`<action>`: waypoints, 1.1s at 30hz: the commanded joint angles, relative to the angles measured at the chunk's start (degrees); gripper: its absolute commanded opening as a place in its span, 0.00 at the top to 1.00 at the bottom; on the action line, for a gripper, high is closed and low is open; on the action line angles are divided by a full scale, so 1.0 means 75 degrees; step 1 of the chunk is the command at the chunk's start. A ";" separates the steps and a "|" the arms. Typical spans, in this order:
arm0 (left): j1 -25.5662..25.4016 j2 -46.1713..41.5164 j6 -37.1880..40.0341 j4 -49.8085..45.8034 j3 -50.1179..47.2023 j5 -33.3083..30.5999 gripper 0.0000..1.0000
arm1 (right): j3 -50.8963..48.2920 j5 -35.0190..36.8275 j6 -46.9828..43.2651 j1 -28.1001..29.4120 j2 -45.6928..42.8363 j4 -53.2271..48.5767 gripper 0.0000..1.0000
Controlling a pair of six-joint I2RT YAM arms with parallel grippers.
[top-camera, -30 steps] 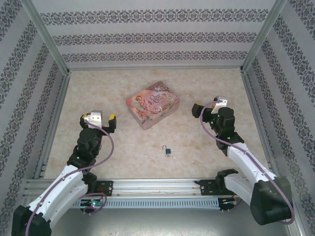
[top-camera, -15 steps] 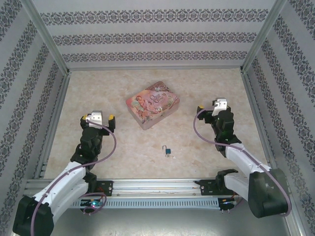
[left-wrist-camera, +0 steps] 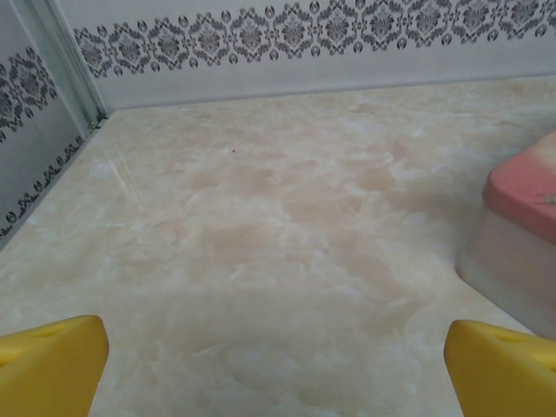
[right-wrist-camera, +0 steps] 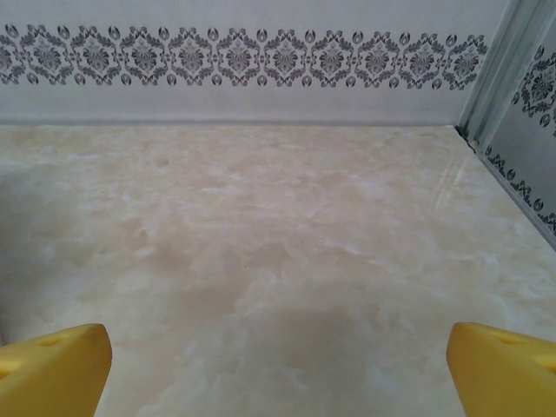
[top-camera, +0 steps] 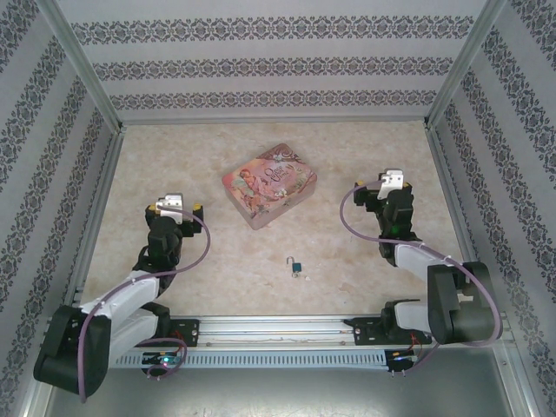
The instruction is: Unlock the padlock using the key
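- padlock [top-camera: 296,266]: blue-teal body with a thin silver shackle, lying flat on the table [top-camera: 365,148] near the middle, between the two arms and closer to the near rail than the tin. Too small to tell whether the shackle is latched or open.
- key [top-camera: 306,278]: pale speck just beside the padlock on its near-right side. Shape unreadable, and contact with the padlock cannot be told.
- tin [top-camera: 269,185]: pink illustrated box, lid on and contents hidden, sitting turned at an angle beyond the padlock and well apart from it. In the left wrist view its pink lid and pale side [left-wrist-camera: 521,226] are cut off by the right edge.
- left gripper [top-camera: 176,208]: left of the tin and apart from it, holding nothing. In the wrist view [left-wrist-camera: 278,373] the yellow fingertips [left-wrist-camera: 48,365] sit in the two bottom corners, so the jaws are spread wide over bare table.
- right gripper [top-camera: 380,189]: right of the tin, empty. In the wrist view [right-wrist-camera: 278,373] the yellow fingertips [right-wrist-camera: 504,369] are likewise at the bottom corners, jaws wide.
- both arms are folded back, elbows low near the near rail, wrists raised, with the grippers facing the patterned back wall [top-camera: 278,65]. Both are well away from the padlock and key.
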 commanded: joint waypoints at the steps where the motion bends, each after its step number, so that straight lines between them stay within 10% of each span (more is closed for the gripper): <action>1: 0.0203 0.0426 -0.0064 0.1004 0.0088 0.0212 0.01 | 0.0141 -0.0192 -0.0057 -0.0095 -0.0070 0.0416 0.02; 21: 0.1111 0.4863 0.0466 0.6140 -0.0109 0.1672 0.01 | -0.0594 -0.0723 -0.0096 -0.0175 0.0746 0.1506 0.02; 33: 0.1467 0.4406 0.0032 0.2635 0.1377 0.1811 0.01 | -0.0479 -0.0768 -0.0007 -0.0250 0.1828 0.2290 0.02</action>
